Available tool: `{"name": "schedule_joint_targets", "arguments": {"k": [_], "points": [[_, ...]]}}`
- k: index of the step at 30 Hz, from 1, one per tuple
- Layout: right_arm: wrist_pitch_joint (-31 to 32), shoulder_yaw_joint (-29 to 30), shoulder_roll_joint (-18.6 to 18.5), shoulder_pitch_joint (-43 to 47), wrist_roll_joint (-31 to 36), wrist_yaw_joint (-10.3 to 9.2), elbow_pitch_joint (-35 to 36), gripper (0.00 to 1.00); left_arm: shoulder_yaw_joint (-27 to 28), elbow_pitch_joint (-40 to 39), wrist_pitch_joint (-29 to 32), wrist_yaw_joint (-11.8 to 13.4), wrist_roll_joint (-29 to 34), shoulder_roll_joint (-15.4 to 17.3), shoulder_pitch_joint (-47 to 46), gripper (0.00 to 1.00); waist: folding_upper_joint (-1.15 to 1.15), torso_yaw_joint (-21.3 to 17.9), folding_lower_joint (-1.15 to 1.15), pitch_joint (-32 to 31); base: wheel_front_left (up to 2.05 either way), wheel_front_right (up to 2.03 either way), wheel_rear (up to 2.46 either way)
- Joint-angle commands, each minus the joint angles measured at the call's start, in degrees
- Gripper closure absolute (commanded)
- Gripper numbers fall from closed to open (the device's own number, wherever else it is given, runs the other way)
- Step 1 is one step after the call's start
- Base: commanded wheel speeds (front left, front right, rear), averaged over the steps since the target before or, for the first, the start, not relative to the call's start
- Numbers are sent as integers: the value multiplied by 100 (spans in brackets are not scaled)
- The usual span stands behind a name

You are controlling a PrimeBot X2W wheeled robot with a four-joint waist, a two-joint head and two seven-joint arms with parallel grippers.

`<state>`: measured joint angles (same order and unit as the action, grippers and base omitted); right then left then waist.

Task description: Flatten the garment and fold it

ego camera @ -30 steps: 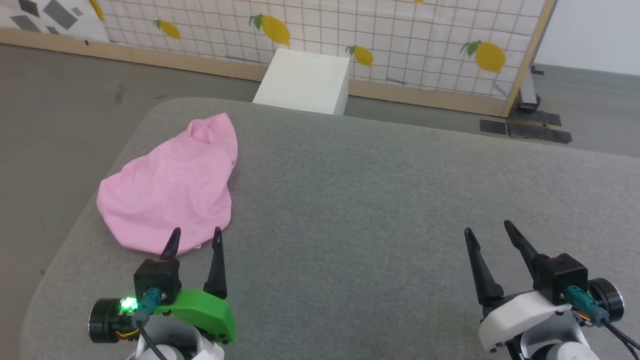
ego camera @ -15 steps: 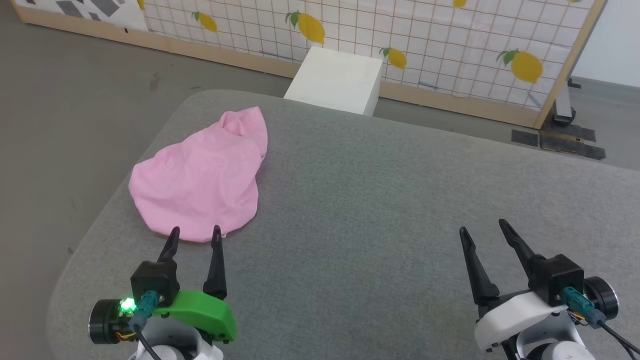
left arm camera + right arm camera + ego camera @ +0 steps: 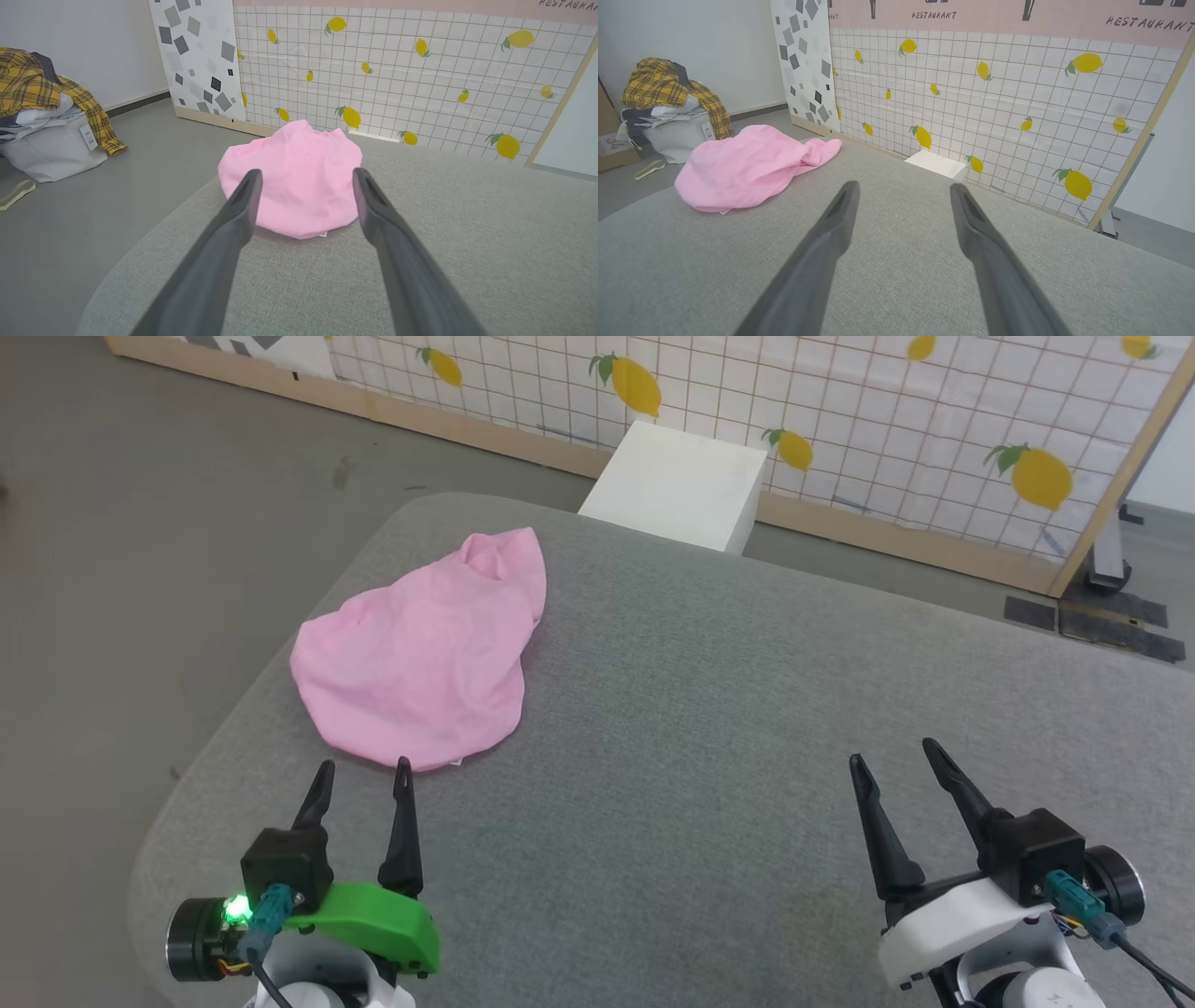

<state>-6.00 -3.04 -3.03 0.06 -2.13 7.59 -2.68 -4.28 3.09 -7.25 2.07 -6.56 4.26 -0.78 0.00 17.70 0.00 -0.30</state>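
Start with the left pincer (image 3: 362,765), spread wide and holding nothing, tips just short of the near edge of the pink garment (image 3: 420,653). Look next at the right pincer (image 3: 892,753), spread wide and empty too, well away to the right over bare grey tabletop (image 3: 700,728). Find the garment lying in a soft lump on the left side of the tabletop, close to the rounded corner, with a little white label (image 3: 456,763) peeking out at the near edge. Move the left pincer forward and low, then pinch just the top layer at that near edge, not the whole lump. Bring the right pincer across to take another edge, then pull both ways to spread the cloth flat. Go slow and gentle, to avoid dragging the soft cloth off the left side onto the floor (image 3: 140,523). Stay clear of the white box (image 3: 681,485) and the lemon screen (image 3: 887,411) far behind.
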Motion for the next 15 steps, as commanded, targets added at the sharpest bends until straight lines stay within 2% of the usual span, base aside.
{"name": "schedule_joint_targets", "arguments": {"k": [1,15], "points": [[-57,-13,7,-84,-61,-5,-17,0,-14,18,-70,29,-61,56,26,0,0,67,0,-3,0,0,0],[-186,-54,9,-120,-125,-6,-64,0,-54,99,-236,49,-173,73,31,0,0,450,0,1,0,0,0]]}}
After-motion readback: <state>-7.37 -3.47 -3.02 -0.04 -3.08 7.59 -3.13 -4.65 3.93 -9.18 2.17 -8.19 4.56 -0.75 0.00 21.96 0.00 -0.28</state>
